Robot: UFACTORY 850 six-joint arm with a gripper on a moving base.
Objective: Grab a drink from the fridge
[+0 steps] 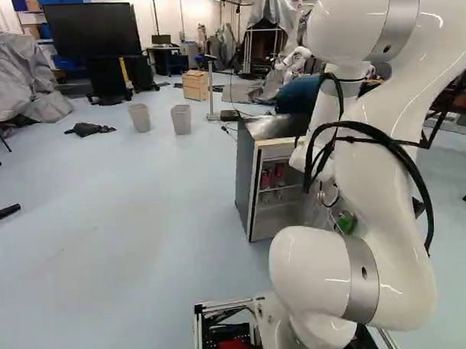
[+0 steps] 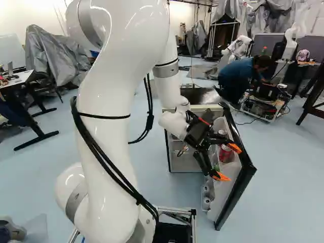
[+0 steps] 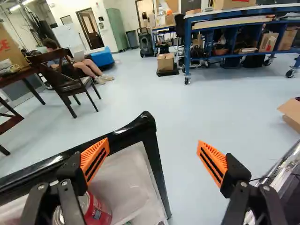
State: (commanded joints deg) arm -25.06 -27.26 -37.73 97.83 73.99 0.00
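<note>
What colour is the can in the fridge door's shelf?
The can is red; it shows best in the wrist view.

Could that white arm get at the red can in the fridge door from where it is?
Probably, after a small shift: the fridge door stands open and the gripper, fingers apart, is close by. But the red can seems to sit by one finger, not between the two.
</note>
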